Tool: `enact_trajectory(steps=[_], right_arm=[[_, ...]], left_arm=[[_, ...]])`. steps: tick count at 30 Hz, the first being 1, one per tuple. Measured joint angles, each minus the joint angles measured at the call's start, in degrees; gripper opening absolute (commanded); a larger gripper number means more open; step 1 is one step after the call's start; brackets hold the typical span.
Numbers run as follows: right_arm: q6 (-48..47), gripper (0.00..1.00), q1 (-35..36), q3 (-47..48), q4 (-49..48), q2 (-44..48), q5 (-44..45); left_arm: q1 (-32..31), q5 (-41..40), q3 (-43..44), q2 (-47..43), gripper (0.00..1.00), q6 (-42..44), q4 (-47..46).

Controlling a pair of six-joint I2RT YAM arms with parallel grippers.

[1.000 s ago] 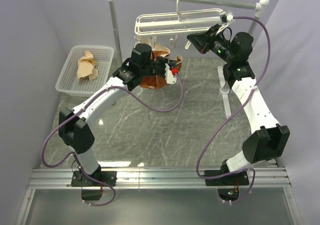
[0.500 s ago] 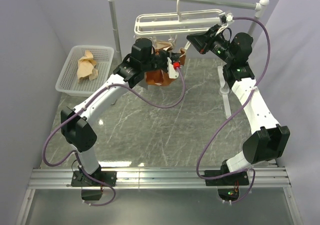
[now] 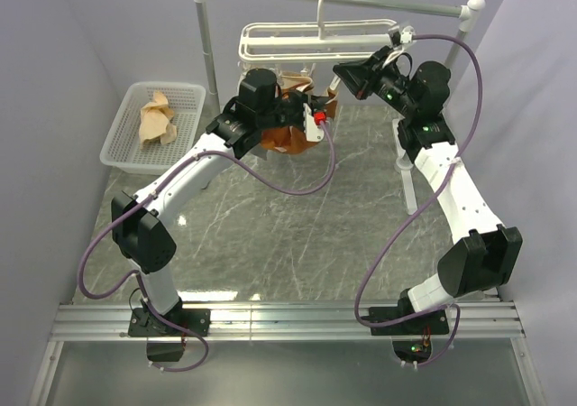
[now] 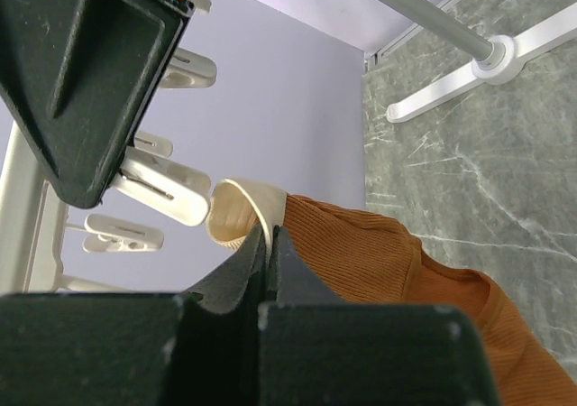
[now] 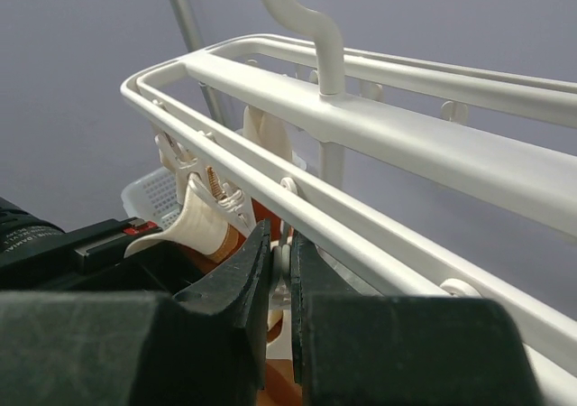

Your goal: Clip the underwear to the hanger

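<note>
Since 1 second ago the left arm has lifted the underwear point(image 3: 287, 138) slightly, just under the hanger point(image 3: 311, 38), and the right gripper point(image 5: 280, 244) has shifted slightly left. The left gripper point(image 4: 268, 244) has its jaws closed on the pale beige waistband, just beside a white clip point(image 4: 167, 194); the orange fabric hangs below. The right gripper's jaws are narrow, with a white piece point(image 5: 282, 263) pinched between them under the hanger's bars.

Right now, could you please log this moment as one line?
left gripper: shut on underwear | underwear: held up beside hanger clips | right gripper: closed at hanger
</note>
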State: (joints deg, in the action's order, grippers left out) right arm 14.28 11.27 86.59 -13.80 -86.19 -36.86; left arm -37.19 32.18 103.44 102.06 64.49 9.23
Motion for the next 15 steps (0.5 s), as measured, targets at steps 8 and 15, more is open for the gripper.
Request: enact_trajectory(steps=[8, 15], right_arm=[[-4.0, 0.00, 0.9, -0.5, 0.3, 0.3, 1.1], [-6.3, 0.00, 0.9, -0.5, 1.2, 0.5, 1.4]], left_arm=[[0.0, 0.2, 0.0, 0.0, 0.00, -0.7, -0.2], [0.0, 0.1, 0.0, 0.0, 0.00, -0.8, -1.5]])
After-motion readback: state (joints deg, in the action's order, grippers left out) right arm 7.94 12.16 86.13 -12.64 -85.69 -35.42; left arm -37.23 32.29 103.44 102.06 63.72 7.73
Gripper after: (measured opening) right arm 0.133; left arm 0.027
